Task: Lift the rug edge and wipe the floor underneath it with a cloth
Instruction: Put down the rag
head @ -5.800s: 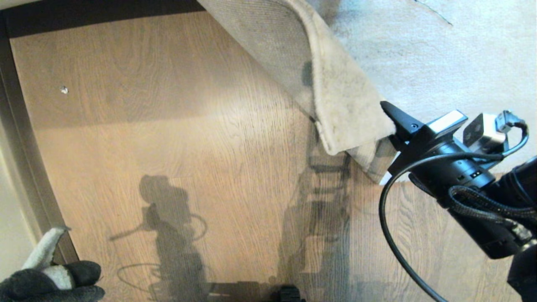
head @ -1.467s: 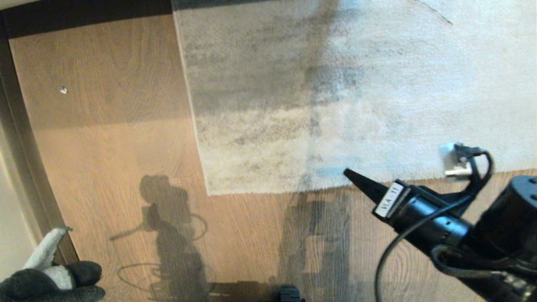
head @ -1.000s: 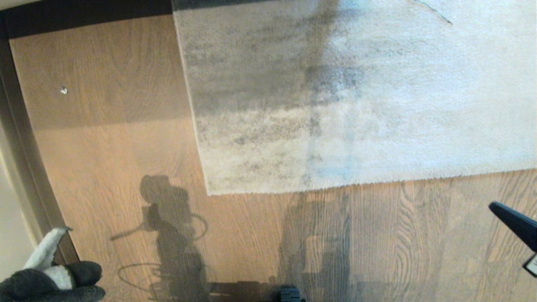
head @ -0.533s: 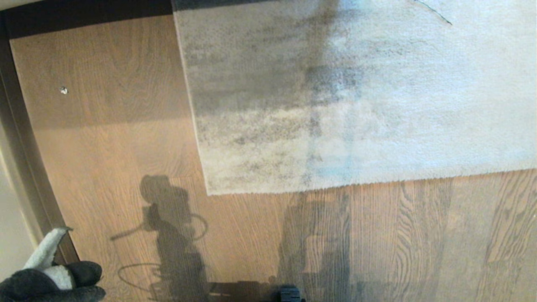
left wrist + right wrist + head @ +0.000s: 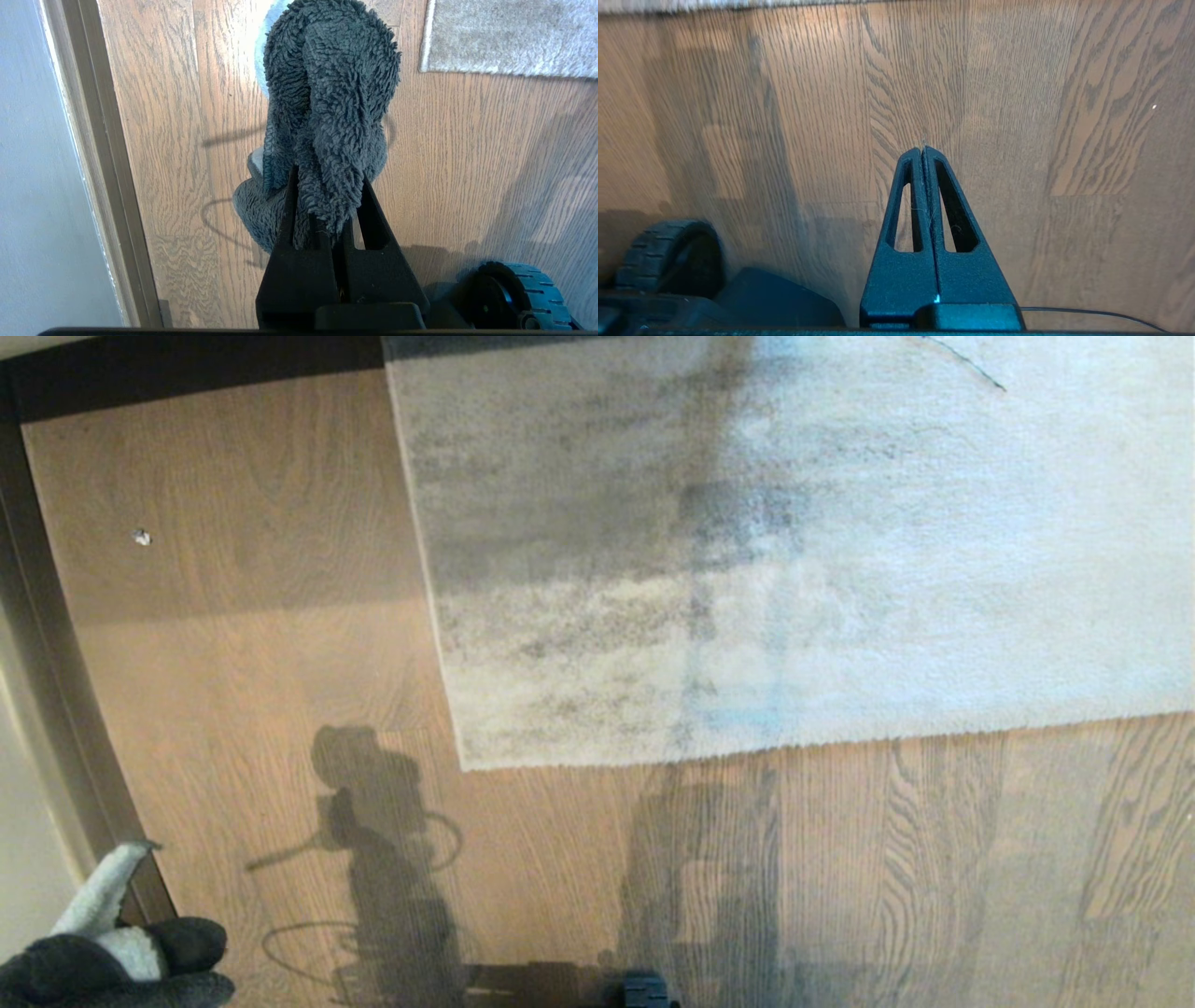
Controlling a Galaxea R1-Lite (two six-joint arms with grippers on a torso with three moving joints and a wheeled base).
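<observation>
Where it lies flat on the brown wood-grain plank floor (image 5: 280,653), the large grey short-pile rug (image 5: 794,551) runs its long way off the head view's right and far sides, so only one near corner and two straight edges show. Its pile is mottled with darker patches, pale on the right and shaded toward the left. No backing shows. At the head view's lower left corner, the small dark grey fuzzy cloth (image 5: 327,107) with a pale part is cut off by the frame edge. In the left wrist view it stands up lengthwise out of the left pincer (image 5: 327,186), whose black fingers are closed tight on its lower end; the cloth's far tip is cropped. The right pincer (image 5: 924,151) hangs over bare floor near the rug's edge, fingers pressed together with nothing between them. Black ridged wheels (image 5: 518,296) sit partly out of frame.
</observation>
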